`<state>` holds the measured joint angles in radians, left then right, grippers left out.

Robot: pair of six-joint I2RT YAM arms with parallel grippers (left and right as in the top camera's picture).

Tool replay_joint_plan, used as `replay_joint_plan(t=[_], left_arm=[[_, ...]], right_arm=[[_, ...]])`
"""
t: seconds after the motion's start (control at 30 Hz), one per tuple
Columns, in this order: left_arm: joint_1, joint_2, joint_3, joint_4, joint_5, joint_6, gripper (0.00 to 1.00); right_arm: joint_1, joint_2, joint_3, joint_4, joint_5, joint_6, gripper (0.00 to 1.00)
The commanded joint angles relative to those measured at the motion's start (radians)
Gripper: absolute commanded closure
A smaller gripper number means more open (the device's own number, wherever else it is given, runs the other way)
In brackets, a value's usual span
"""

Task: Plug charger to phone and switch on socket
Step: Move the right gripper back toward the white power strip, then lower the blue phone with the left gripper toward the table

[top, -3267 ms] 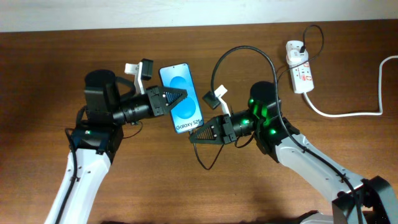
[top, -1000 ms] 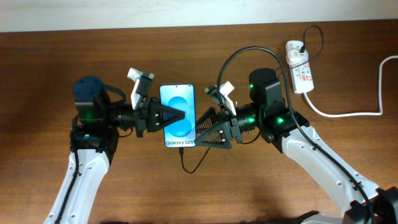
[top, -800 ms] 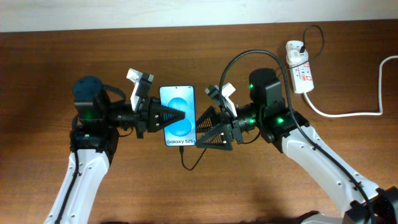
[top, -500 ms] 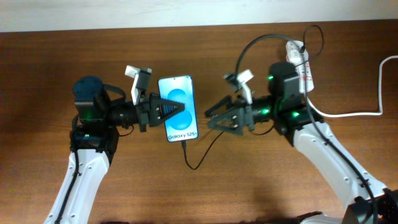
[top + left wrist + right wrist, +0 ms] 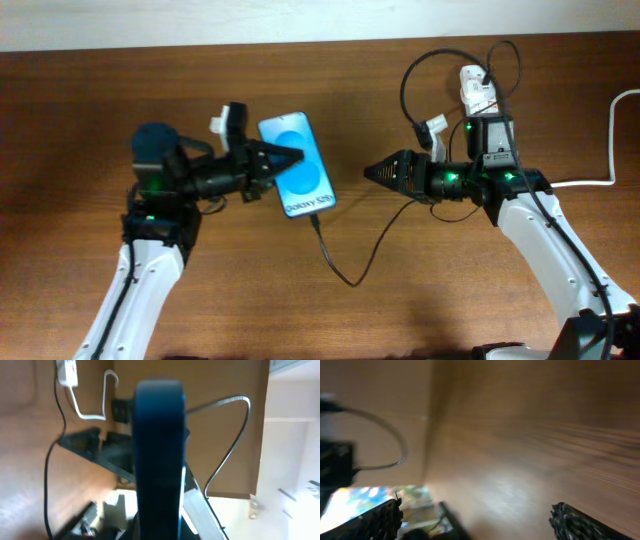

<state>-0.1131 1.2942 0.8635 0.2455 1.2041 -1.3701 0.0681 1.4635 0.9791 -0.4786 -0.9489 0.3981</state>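
One slim rectangular smartphone with black edges and a bright blue screen (image 5: pixel 303 172) is held up over the brown wooden table (image 5: pixel 250 310), left of centre in the overhead view. Its long axis runs on a slant, with the top end toward the upper left and the bottom end toward the lower right. The screen faces up to the overhead camera and shows a lighter blue circle, with dark "Galaxy S25" lettering near the lower end. In the left wrist view the phone (image 5: pixel 159 450) stands edge-on as a dark blue bar down the middle. The left gripper (image 5: pixel 278 158) comes in from the left, its black fingers clamped on the phone's front and back at its left long edge. A long thin black charger cable (image 5: pixel 350 283) leaves the phone's bottom end, dips toward the near side of the table, and climbs right in a loop to the short white oblong power strip (image 5: pixel 477 88) at the far right, partly hidden by the right arm. A thick white cord (image 5: pixel 612 140) curves off from the strip to the right edge. The right gripper (image 5: pixel 372 172) points left at the phone, well apart from it; its wrist view shows the fingers (image 5: pixel 375 519) spread wide with nothing between them.
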Motion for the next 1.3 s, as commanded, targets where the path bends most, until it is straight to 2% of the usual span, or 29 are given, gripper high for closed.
replay_joint_plan(t=[0.0,0.1,0.27,0.47,0.77,0.9,1.07,1.27], left_arm=[[-0.058,-0.021,0.02,0.008,-0.016,0.019,1.0],[-0.064,-0.021,0.02,-0.013,-0.015,0.17,1.0],[-0.073,-0.002,0.02,-0.147,-0.035,0.304,1.0],[-0.11,0.055,0.021,-0.154,-0.114,0.317,1.0],[-0.11,0.099,0.047,-0.214,-0.237,0.32,1.0],[-0.143,0.099,0.114,-0.371,-0.362,0.377,1.0],[-0.229,0.099,0.283,-0.635,-0.533,0.506,1.0],[-0.237,0.12,0.438,-0.853,-0.543,0.67,1.0]], right_arm=[[-0.027,-0.004,0.043,-0.047,0.124,-0.056,0.02],[-0.064,-0.019,0.084,-0.1,0.136,-0.082,0.02],[-0.138,-0.082,0.149,-0.263,0.249,-0.122,0.02],[-0.161,-0.185,0.172,-0.377,0.335,-0.202,0.02],[-0.161,-0.271,0.172,-0.478,0.461,-0.208,0.01],[-0.161,-0.271,0.172,-0.525,0.52,-0.208,0.02],[-0.161,-0.271,0.172,-0.533,0.543,-0.208,0.02],[-0.161,-0.27,0.171,-0.54,0.554,-0.211,0.02]])
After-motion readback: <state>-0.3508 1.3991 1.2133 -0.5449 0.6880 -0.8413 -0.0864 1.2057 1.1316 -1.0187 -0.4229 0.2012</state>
